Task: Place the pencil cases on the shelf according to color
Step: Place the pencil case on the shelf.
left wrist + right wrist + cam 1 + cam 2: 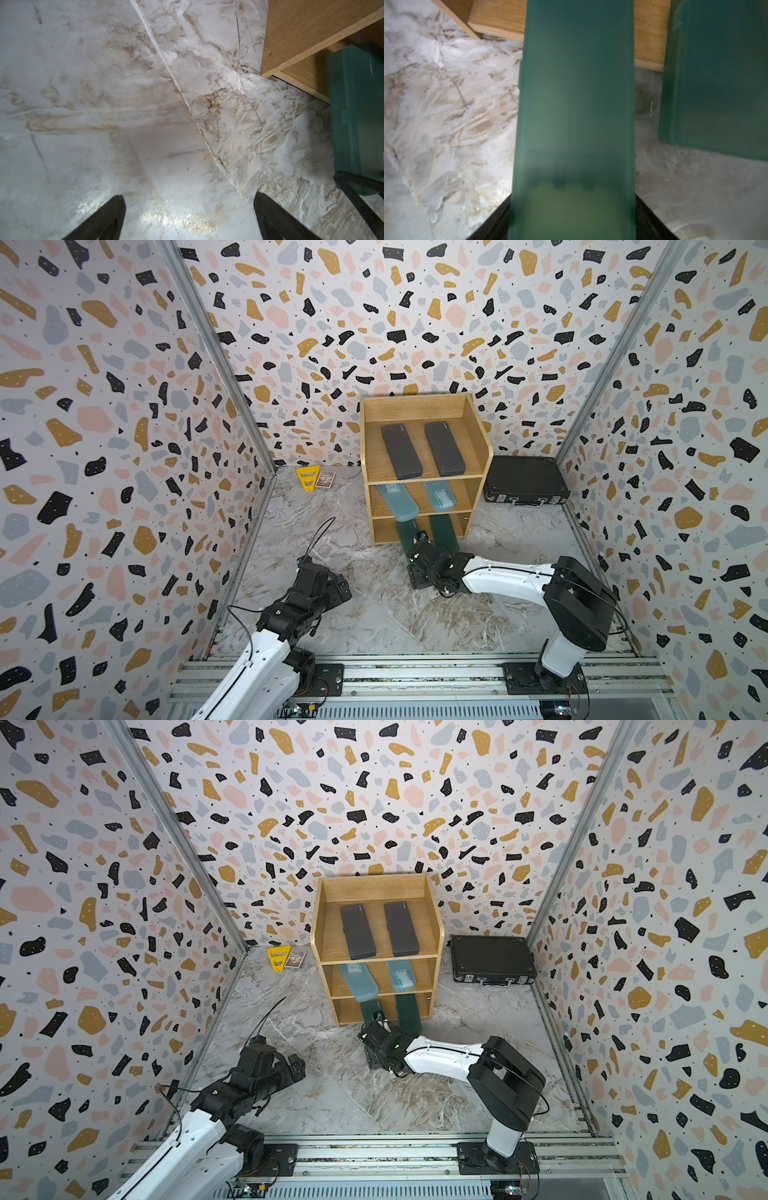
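In both top views my left arm is nearer. The held green case (405, 531) runs lengthwise straight ahead of the right jaws into the bottom tier of the shelf (478, 439), with the second green case (444, 531) alongside.

Left wrist: the left jaws are wide and empty over the bench (104, 83).

Right wrist: the right jaws clamp the held green case across its width. I can read no labels.

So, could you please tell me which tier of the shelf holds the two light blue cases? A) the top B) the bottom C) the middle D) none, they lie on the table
C: the blue cases lie on the middle tier of the shelf, below the grey cases and above the green cases.
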